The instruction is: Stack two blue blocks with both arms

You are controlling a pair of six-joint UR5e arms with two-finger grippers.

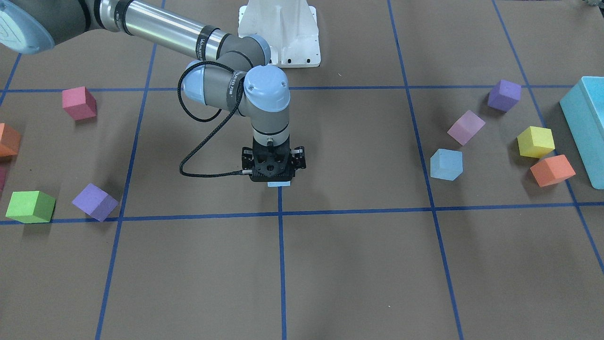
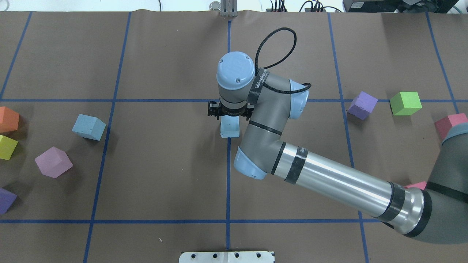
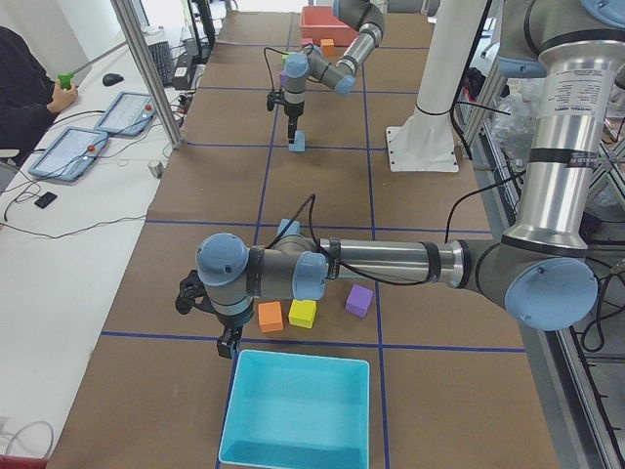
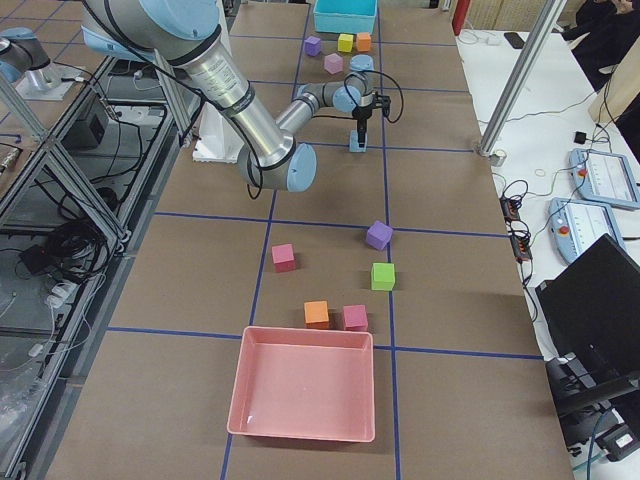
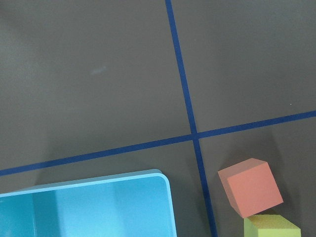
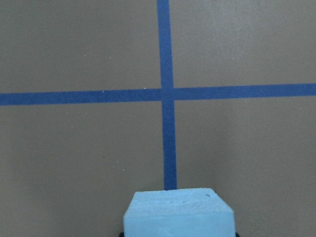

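My right gripper (image 1: 277,178) points straight down at the table's centre, jaws open over a light blue block (image 2: 229,128) that rests on the blue tape cross. The block fills the bottom of the right wrist view (image 6: 178,212). The second blue block (image 1: 446,164) lies loose on my left side (image 2: 89,126). My left gripper (image 3: 231,342) shows only in the exterior left view, low over the table by the turquoise box's far corner; it is open.
The turquoise box (image 1: 580,137) stands at my far left. Pink (image 1: 465,127), purple (image 1: 504,95), yellow (image 1: 535,141) and orange (image 1: 552,170) cubes lie around the loose blue block. Red (image 1: 79,103), green (image 1: 30,206) and purple (image 1: 95,201) cubes lie on my right.
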